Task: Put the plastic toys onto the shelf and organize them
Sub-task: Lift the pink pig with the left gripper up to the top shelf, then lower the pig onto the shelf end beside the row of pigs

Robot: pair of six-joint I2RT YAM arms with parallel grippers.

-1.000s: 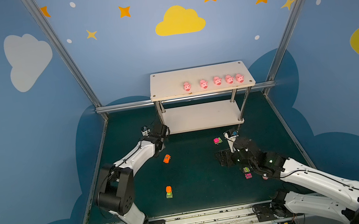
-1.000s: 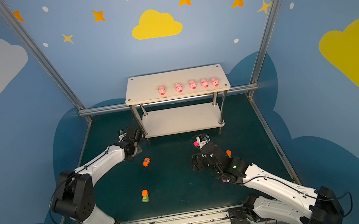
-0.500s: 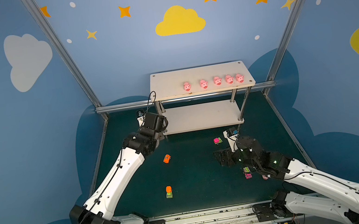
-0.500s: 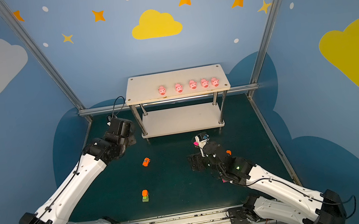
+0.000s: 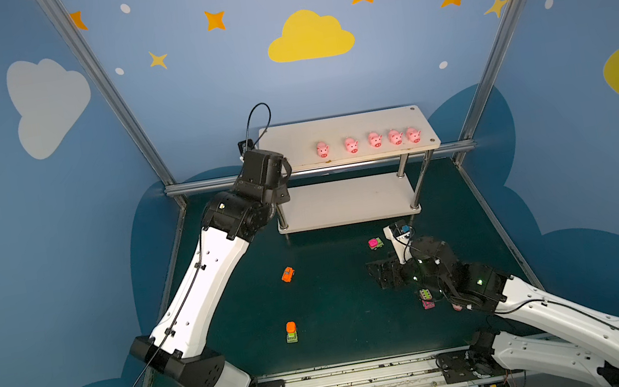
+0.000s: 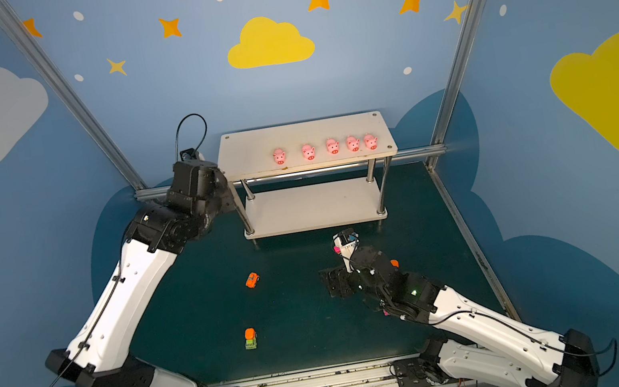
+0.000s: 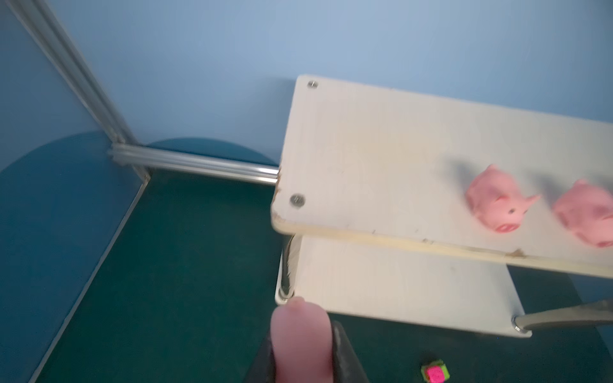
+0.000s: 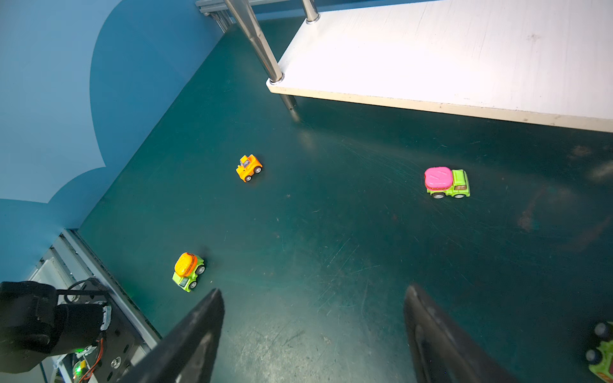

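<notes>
The shelf (image 5: pixel 351 124) — five pink pigs (image 5: pixel 375 140) on its top board; toy vehicles (image 5: pixel 288 274) on the green mat (image 5: pixel 338 303).

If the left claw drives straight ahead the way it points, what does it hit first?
Probably the shelf: the left claw, shut on a pink pig, lines up with its front-left post below the top board. Depth unclear.

Blue walls (image 5: pixel 199 94) painted with yellow and white clouds (image 5: pixel 310 36) and orange stars (image 5: pixel 215 20) enclose a dark green counter (image 5: pixel 338 303), framed by slanting metal posts (image 5: pixel 104 88).
</notes>
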